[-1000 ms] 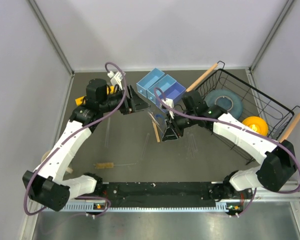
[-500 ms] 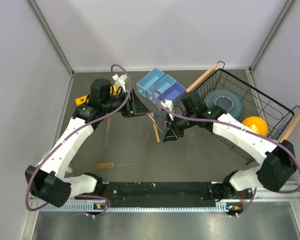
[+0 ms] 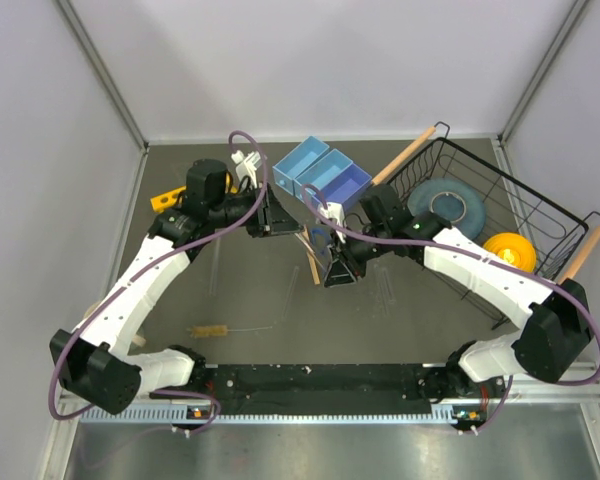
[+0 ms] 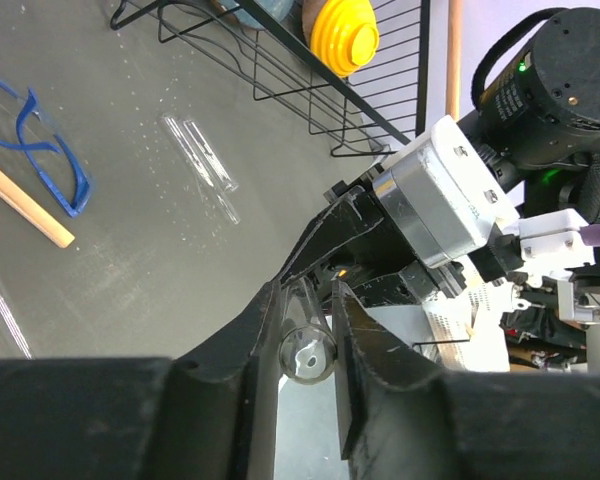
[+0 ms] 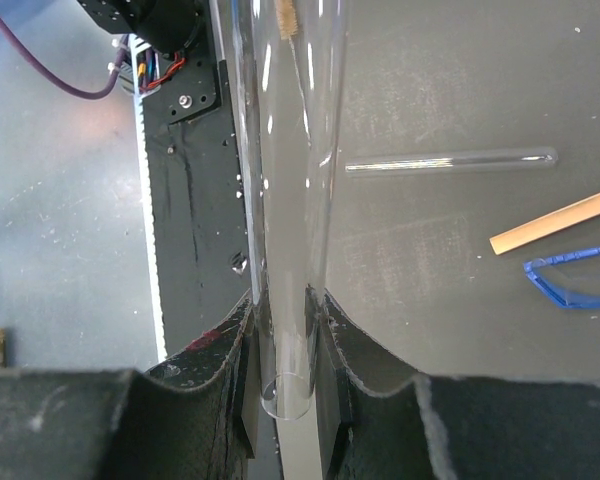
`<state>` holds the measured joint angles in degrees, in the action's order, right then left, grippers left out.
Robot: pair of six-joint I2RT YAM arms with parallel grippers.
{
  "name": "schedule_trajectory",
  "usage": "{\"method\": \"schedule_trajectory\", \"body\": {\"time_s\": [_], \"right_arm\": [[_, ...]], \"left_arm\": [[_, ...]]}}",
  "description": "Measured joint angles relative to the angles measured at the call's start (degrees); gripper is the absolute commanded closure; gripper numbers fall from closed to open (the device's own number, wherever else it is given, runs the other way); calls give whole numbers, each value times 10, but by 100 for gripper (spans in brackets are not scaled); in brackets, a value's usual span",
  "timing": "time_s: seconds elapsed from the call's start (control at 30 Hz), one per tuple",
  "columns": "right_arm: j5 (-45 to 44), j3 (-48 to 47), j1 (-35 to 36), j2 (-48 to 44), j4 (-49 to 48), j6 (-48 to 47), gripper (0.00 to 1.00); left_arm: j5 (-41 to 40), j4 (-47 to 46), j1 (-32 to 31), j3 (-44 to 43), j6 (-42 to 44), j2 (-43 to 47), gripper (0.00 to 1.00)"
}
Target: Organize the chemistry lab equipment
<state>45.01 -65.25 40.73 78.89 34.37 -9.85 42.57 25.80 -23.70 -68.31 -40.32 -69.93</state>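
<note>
Nearest the arm bases, the wire-handled bristle brush (image 3: 220, 329) lay flat on the grey table (image 3: 430, 320), well apart from both grippers. Beyond it, loose glass tubes (image 3: 385, 288) lay scattered on the table. At mid-table the right gripper (image 5: 285, 330) pinched one held glass tube (image 5: 280, 200) between its fingers, clear of the surface. The left gripper (image 4: 308, 300) had its fingers close on either side of the same tube's open end; whether they touched the glass could not be told. Near them lay the wooden stick (image 5: 555, 220) and, just beside it, the blue-framed safety glasses (image 4: 45, 150). Farther back stood blue bins (image 3: 325, 172), and at far right a wire basket (image 3: 515, 178) held a grey-blue plate (image 3: 450, 205) and a yellow bowl (image 3: 510, 250).
</note>
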Motion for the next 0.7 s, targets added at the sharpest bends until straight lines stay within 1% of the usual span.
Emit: {"method": "schedule_trajectory", "body": {"time_s": [0.03,0.2,0.3,0.33,0.4,0.43,0.53,0.57,0.6,0.67,0.7], "right_arm": [[0,0,0,0,0,0,88],[-2,0,0,0,6,0,84],[-2,0,0,0,8,-2,73],[-3,0,0,0,9,-2,63],[-5,-1,0,0,11,-5,51],[-5,-1,0,0,13,-9,43],[-7,-4,0,0,21,-17,32],[-8,-7,0,0,23,-21,29],[-8,-10,0,0,27,-25,24],[-11,-17,0,0,33,-33,20],[-13,-20,0,0,36,-38,15]], "left_arm": [[-2,1,0,0,4,0,82],[-5,8,0,1,14,0,91],[-8,12,0,1,17,0,93],[-10,13,0,1,18,0,93],[-17,17,-1,1,21,2,94],[-19,19,-1,1,22,3,94],[-33,25,1,7,28,15,95],[-37,25,2,10,29,20,95],[-39,24,5,15,30,26,95],[-45,24,13,27,31,37,95],[-47,24,17,33,31,42,95]]}}
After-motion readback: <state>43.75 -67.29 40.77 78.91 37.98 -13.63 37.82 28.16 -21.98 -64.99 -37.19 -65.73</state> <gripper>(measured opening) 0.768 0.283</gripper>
